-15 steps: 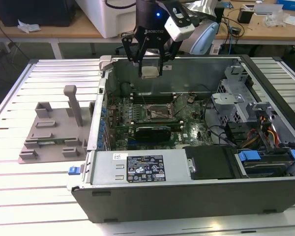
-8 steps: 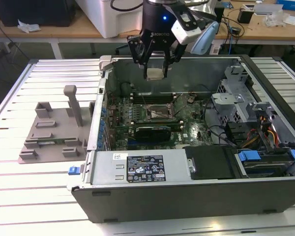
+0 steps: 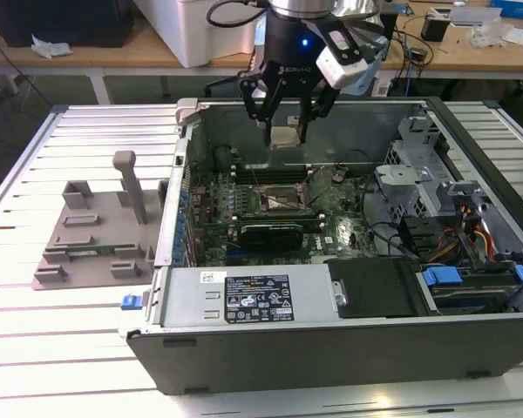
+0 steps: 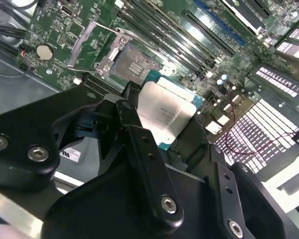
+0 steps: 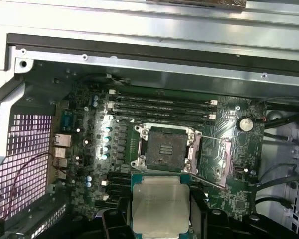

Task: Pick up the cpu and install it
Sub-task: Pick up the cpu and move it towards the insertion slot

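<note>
The cpu [image 3: 285, 136], a flat square chip with a silver-grey top and a thin green edge, hangs in the air above the open computer case. My gripper [image 3: 285, 131] is shut on the cpu, with black fingers [image 4: 131, 127] pressing its sides. In both wrist views the cpu [image 5: 160, 203] [image 4: 165, 111] is level and held over the motherboard [image 5: 89, 164]. The open socket [image 5: 165, 148] with its metal frame lies below, a short way off from the chip. The socket's load plate [image 5: 222, 159] is swung open beside it.
The case's metal walls [image 3: 331, 111] ring the work area. Memory slots [image 5: 162, 107] run along one side of the socket. A drive cage and cables [image 3: 436, 218] fill the exterior view's right. A grey plastic tray [image 3: 96, 231] sits outside the case on the exterior view's left.
</note>
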`<state>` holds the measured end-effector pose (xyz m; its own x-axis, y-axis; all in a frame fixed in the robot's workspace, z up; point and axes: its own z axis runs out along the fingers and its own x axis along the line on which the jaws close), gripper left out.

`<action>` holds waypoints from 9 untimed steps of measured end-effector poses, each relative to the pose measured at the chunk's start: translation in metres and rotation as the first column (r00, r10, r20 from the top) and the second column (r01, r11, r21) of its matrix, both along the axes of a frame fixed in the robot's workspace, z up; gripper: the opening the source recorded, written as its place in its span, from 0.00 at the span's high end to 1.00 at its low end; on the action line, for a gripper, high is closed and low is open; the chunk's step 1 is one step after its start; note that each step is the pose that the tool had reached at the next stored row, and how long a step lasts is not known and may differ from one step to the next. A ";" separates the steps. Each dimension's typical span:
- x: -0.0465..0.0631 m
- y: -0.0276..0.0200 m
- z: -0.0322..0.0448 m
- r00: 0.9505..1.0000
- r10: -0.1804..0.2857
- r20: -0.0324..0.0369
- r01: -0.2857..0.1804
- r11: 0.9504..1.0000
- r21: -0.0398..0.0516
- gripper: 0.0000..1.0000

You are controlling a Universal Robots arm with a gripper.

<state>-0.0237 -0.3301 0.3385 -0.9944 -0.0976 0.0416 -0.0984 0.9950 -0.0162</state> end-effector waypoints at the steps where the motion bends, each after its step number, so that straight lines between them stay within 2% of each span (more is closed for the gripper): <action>1: 0.001 0.0001 -0.0025 1.000 0.000 0.000 0.000 1.000 0.000 0.45; 6: 0.004 0.0008 -0.0164 1.000 0.000 -0.002 0.000 1.000 0.000 0.45; 9: 0.004 0.0031 -0.0212 1.000 0.000 -0.002 0.000 1.000 0.000 0.45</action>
<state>-0.0194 -0.3270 0.3174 -0.9943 -0.0976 0.0436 -0.0984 0.9950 -0.0161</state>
